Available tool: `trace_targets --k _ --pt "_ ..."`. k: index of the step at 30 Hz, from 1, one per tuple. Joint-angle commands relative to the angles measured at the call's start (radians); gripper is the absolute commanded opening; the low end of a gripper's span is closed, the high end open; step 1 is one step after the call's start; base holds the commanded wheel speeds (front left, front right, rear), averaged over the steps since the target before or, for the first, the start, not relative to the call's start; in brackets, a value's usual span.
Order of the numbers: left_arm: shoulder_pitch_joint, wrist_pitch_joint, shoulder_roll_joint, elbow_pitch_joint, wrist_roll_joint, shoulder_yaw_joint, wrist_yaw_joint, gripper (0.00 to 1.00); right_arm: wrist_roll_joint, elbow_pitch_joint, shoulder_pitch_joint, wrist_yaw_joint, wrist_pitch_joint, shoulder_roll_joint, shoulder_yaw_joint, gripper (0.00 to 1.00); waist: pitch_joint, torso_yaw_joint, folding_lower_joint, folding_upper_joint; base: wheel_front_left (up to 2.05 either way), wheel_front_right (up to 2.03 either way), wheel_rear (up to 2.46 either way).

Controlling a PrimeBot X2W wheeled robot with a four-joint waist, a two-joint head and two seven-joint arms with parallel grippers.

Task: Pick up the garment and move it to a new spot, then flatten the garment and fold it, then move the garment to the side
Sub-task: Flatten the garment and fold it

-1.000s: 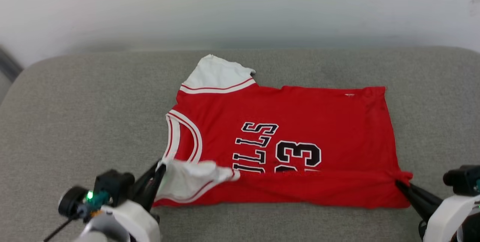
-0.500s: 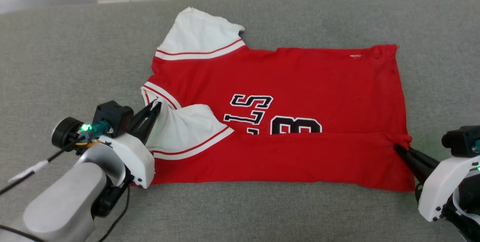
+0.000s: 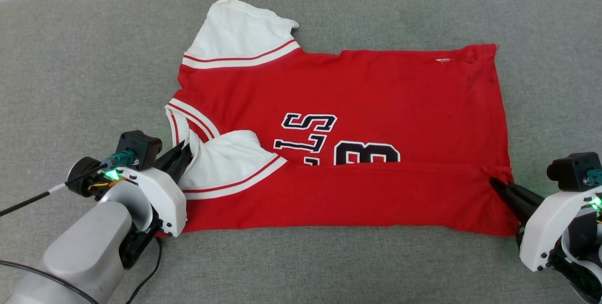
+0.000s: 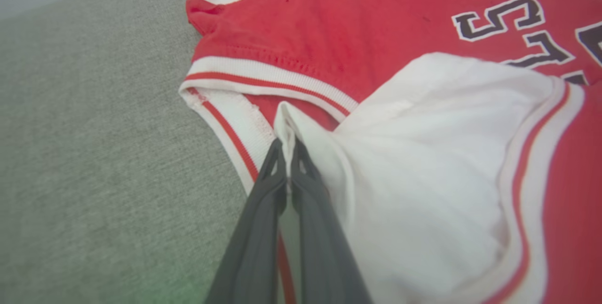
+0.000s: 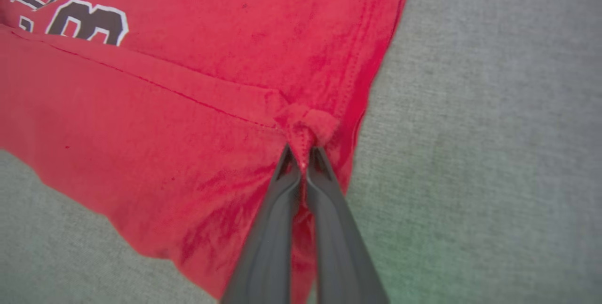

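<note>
shirt spot: the garment (image 3: 357, 101) is spread out flat across the middle of the head view on the grey fabric surface (image 3: 70, 59), neck end toward frame left, hem toward frame right

fold so far: the bottom long edge is flipped up over the front, so a plain red band runs along the lower part of the shirt and cuts off the bottom of the lettering (image 3: 305, 130) and the number (image 3: 367, 153)

far sleeve: the white far sleeve (image 3: 235, 31) sticks out flat at upper left, striped trim showing

near sleeve: the white near sleeve (image 3: 225, 163) is pulled in on top of the red, kinda rumpled, lying just below the collar trim (image 3: 188, 118)

left gripper: the left gripper (image 3: 186, 151) sits at lower left, fingers pressed together and pinching a little peak of white sleeve cloth right by the collar, super clear in the left wrist view

right gripper: the right gripper (image 3: 494, 182) is at the right edge, fingers squeezed tight on a bunched red nub where the folded-over edge meets the hem

contact: both pinched bits are held down at table level, the rest of the shirt rests on the fabric
</note>
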Motion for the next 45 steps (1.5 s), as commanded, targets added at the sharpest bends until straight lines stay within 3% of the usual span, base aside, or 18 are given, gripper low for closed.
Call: trace_targets --k 1,2,3,9,15,31,34,42,43,44,45 --pt "0.001 0.000 -0.008 0.022 -0.004 -0.007 -0.006 0.00 0.006 0.007 -0.005 -0.002 -0.005 0.002 0.000 0.12 -0.017 0.002 -0.0002 0.0000 0.00 0.00 0.00" --pt "0.000 0.003 -0.010 0.032 -0.010 -0.008 -0.012 0.36 0.007 0.007 -0.006 -0.002 -0.008 0.004 -0.001 0.50 -0.026 0.003 -0.0002 0.0000 0.00 0.00 0.00" --pt "-0.004 0.009 -0.008 0.043 -0.010 -0.010 -0.015 1.00 0.003 0.004 -0.009 -0.002 -0.012 0.004 -0.002 1.00 -0.036 0.004 -0.0002 0.0000 0.00 0.00 0.00" --pt "-0.044 0.031 0.016 0.036 -0.016 -0.007 -0.026 1.00 -0.003 -0.012 0.005 -0.001 -0.035 0.000 -0.009 1.00 -0.092 0.014 -0.0002 0.0000 0.00 0.00 0.00" --pt "-0.079 0.171 0.068 -0.050 -0.037 -0.030 -0.039 1.00 -0.015 -0.011 0.028 -0.001 -0.036 0.002 -0.012 1.00 -0.130 0.024 -0.0002 0.0000 0.00 0.00 0.00" --pt "-0.131 0.876 0.227 -0.324 -0.298 -0.134 -0.050 1.00 -0.024 -0.027 0.015 -0.001 -0.027 0.014 0.008 1.00 -0.128 0.000 -0.0002 0.0000 0.00 0.00 0.00" --pt "-0.114 0.935 0.240 -0.332 -0.326 -0.148 -0.040 1.00 -0.026 -0.032 0.001 -0.001 -0.026 0.017 0.019 1.00 -0.113 -0.014 -0.0002 0.0000 0.00 0.00 0.00" --pt "-0.050 0.971 0.228 -0.269 -0.363 -0.173 -0.020 1.00 -0.023 -0.019 -0.050 -0.001 -0.027 0.027 0.057 1.00 -0.089 -0.049 -0.0002 0.0000 0.00 0.00 0.00" --pt "-0.047 0.967 0.225 -0.264 -0.363 -0.176 -0.022 0.74 -0.023 -0.019 -0.057 -0.001 -0.026 0.025 0.060 1.00 -0.089 -0.051 -0.0002 0.0000 0.00 0.00 0.00" --pt "-0.043 0.964 0.223 -0.258 -0.363 -0.179 -0.025 0.10 -0.023 -0.020 -0.065 -0.001 -0.025 0.021 0.064 1.00 -0.090 -0.053 -0.0002 0.0000 0.00 0.00 0.00" --pt "-0.039 0.962 0.220 -0.255 -0.365 -0.182 -0.027 0.00 -0.022 -0.022 -0.073 -0.001 -0.024 0.015 0.066 1.00 -0.092 -0.054 -0.0002 0.0000 0.00 0.00 0.00"
